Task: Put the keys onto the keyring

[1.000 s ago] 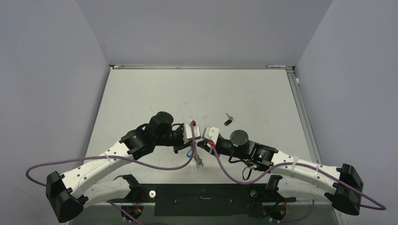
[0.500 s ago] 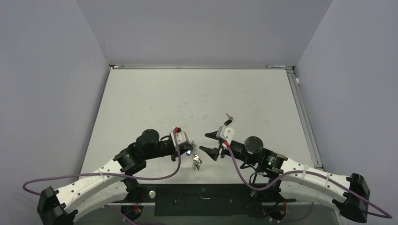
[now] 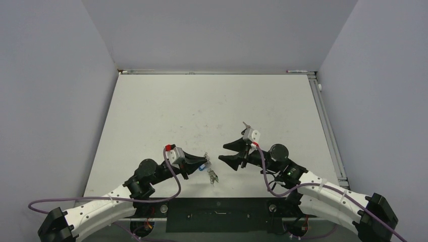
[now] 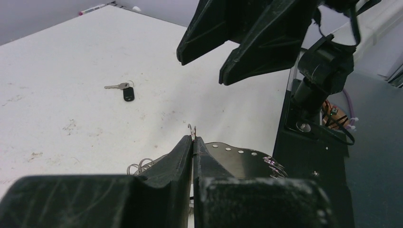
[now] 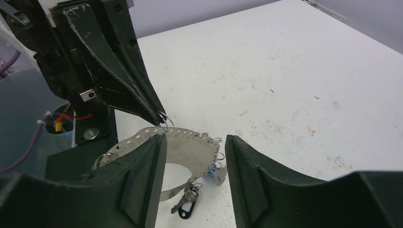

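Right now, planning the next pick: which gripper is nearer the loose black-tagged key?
Right. The right gripper, open, is just left of the black-tagged key; the left gripper, shut on the keyring, is farther left.

The key [image 4: 127,92] is black-tagged silver, the table [image 3: 202,106] speckled white, the keyring [image 5: 183,142] silver.

place: you're looking at a robot lab test cell
walls: plain grey panels [image 3: 50,101] box your workspace on three sides
counter [image 3: 212,101]: white, scuffed, dirt-marked
rig: two white-and-black arms [image 3: 101,202] bolted to a black plate [image 3: 217,214] at your near edge
wiring: purple cables [image 3: 177,176] run loose along them
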Motion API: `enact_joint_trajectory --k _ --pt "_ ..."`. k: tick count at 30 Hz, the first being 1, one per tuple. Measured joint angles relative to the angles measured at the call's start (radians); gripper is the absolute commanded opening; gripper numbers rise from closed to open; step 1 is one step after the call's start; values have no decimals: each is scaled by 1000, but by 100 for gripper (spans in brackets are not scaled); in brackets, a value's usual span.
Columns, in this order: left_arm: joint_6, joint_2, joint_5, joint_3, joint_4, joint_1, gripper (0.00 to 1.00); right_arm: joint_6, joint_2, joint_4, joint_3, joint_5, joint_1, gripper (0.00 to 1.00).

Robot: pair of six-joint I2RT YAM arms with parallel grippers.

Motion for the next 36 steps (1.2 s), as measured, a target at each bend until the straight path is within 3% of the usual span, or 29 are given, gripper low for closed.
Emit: enact_joint_trajectory --k 6,15,26,36 --pt "-63 -5 -13 -54 166 -5 0 133 53 145 -15 -225 -142 55" --pt "-99 -5 -18 -95 285 -12 0 275 214 350 -15 -431 -158 54" --pt "-101 -9 -19 -104 320 -24 0 367 365 555 -15 -500 -158 43" --pt "-101 -7 -20 -105 322 -32 0 415 432 670 -15 -516 -149 40"
